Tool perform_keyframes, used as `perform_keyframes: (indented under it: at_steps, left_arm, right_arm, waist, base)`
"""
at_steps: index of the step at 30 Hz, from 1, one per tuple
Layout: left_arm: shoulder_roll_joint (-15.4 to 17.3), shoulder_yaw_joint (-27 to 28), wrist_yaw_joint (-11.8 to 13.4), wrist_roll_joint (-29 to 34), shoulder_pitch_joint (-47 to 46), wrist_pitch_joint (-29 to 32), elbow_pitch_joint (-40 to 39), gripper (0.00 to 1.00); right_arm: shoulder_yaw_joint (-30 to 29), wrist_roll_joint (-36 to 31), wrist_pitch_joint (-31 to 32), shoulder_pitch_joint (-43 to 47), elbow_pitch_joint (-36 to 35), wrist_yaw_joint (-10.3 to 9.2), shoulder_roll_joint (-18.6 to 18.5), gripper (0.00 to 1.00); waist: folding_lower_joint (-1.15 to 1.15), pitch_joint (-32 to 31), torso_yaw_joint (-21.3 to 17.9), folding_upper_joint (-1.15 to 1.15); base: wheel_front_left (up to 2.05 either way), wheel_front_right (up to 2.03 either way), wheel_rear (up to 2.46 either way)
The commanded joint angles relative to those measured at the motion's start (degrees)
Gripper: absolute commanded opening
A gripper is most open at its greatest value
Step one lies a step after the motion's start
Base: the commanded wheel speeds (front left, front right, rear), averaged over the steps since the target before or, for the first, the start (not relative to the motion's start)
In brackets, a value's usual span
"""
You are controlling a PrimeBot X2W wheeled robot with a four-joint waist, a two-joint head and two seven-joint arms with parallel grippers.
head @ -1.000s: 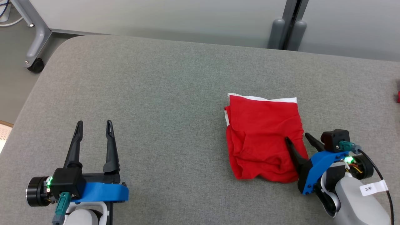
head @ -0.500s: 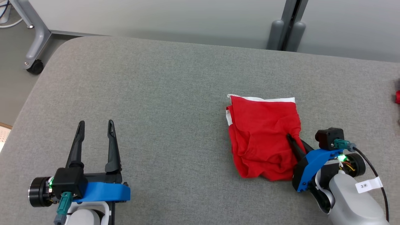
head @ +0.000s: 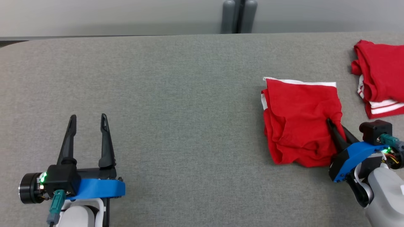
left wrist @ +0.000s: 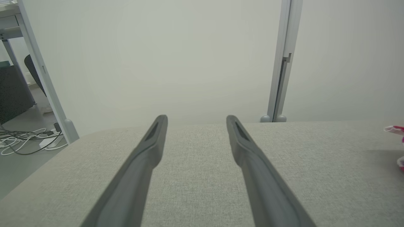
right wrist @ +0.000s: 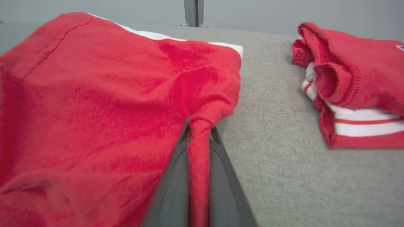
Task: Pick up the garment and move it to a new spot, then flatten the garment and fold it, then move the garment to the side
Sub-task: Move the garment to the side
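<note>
Red folded garment with white edging (head: 300, 126) lies right of centre on the grey fabric surface (head: 189, 94). Note the second red-and-white folded garment (head: 380, 75) near its far right corner, not touching. Your right hand (head: 335, 123) is clamped on the first garment's right edge. Your left hand (head: 88, 116) stands open, well apart.

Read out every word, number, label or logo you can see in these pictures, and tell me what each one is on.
Nothing can be read.
Red garment, pinched in the right hand: no print visible.
Folded red-and-white garment: a blue-and-white patch sits at the picture's edge, cut off and unreadable.
Right forearm: a sliver of white tag at the edge, too little of it to read.
</note>
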Motion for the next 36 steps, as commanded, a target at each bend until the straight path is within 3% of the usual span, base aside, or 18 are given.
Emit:
perform_keyframes:
  at_steps: [1, 7, 14, 21, 30, 36]
  left_arm:
    - [0.4, 0.3, 0.1, 0.4, -1.4, -0.1, -0.3, 1.00]
    - [0.7, 0.0, 0.3, 1.1, -3.4, -0.1, -1.0, 1.00]
    - [0.4, -0.9, 0.1, 1.6, -5.9, -0.1, -1.5, 1.00]
    - [-0.1, -1.8, 0.7, 1.9, -8.6, -0.1, -2.6, 1.00]
    - [0.8, -2.1, 0.7, 2.8, -11.1, -0.1, -4.0, 1.00]
    - [1.1, -2.4, 0.8, 3.2, -12.2, -0.1, -5.3, 1.00]
  right_arm:
    - [-0.4, 0.4, -0.5, 0.5, -0.9, 0.01, -0.8, 0.00]
    - [-0.4, 1.0, -1.0, -1.3, -3.0, 0.01, -2.0, 0.00]
    - [0.5, 0.6, -0.7, -7.7, -4.9, 0.00, -5.6, 0.00]
    - [0.7, 1.2, 2.7, -15.4, -6.6, 0.00, -14.0, 0.00]
    - [-0.2, 4.6, 6.8, -21.2, -6.5, 0.00, -26.4, 0.00]
    - [-1.1, 5.5, 7.8, -23.2, -4.0, 0.00, -30.8, 0.00]
  waist:
    - [-0.01, 0.6, -1.4, 0.00]
    - [-0.01, 3.6, -3.4, 0.00]
    - [-0.01, 7.2, -2.5, 0.00]
    - [-0.01, 11.9, -2.1, 0.00]
    - [-0.01, 17.2, -4.9, 0.00]
    - [-0.01, 18.4, -5.5, 0.00]
  base:
    - [0.00, 0.00, 0.00]
    - [0.00, 0.00, 0.00]
    - [0.00, 0.00, 0.00]
    - [0.00, 0.00, 0.00]
    - [0.00, 0.00, 0.00]
    - [0.00, 0.00, 0.00]
